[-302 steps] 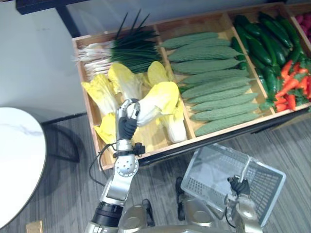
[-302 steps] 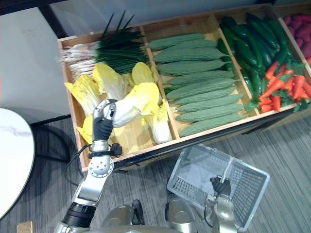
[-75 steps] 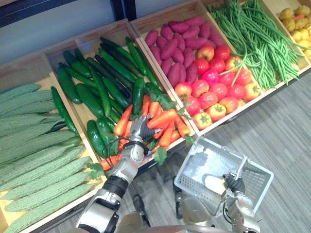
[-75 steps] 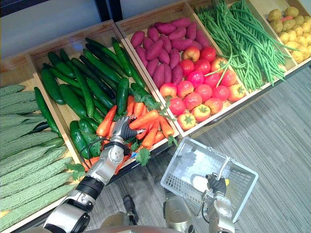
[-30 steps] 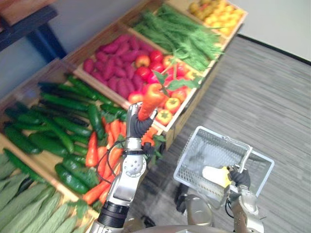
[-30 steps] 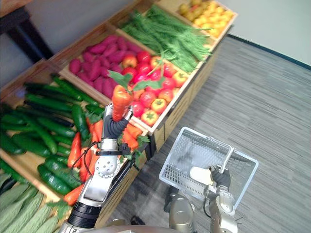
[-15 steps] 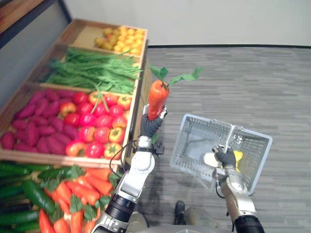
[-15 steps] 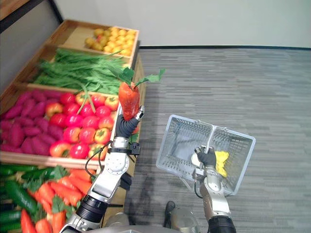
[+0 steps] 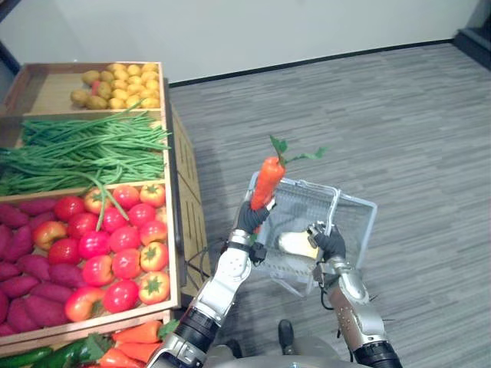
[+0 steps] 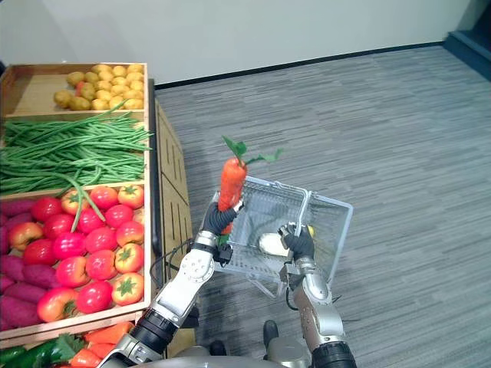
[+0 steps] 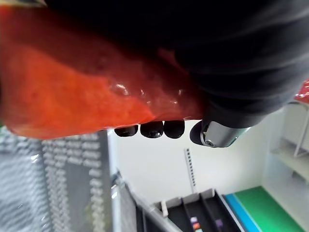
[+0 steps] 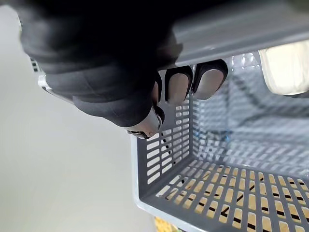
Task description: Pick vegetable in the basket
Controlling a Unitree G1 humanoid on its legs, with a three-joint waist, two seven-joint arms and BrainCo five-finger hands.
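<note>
The carrot (image 9: 267, 182) stands upright in the air, green leaves on top, gripped at its lower end by the left robot hand (image 9: 249, 220). In the left wrist view dark fingertips (image 11: 152, 129) curl round the orange body, so the grasp is firm. Seen from the head, it lines up with the left rim of the grey plastic basket (image 9: 354, 222) and is not inside it.

The right robot hand (image 9: 330, 244) is clenched on the basket's handle (image 12: 241, 29) and carries the basket above the grey striped floor (image 9: 406, 123). A pale vegetable (image 9: 295, 244) lies in the basket just beside that hand.

To the robot's left is a wooden display stand (image 9: 178, 230) in compartments: tomatoes (image 9: 115, 245) nearest the arm, then green beans (image 9: 77, 149), then small yellow produce (image 9: 115, 88) at the far end. More carrots (image 9: 130, 337) lie in the near section.
</note>
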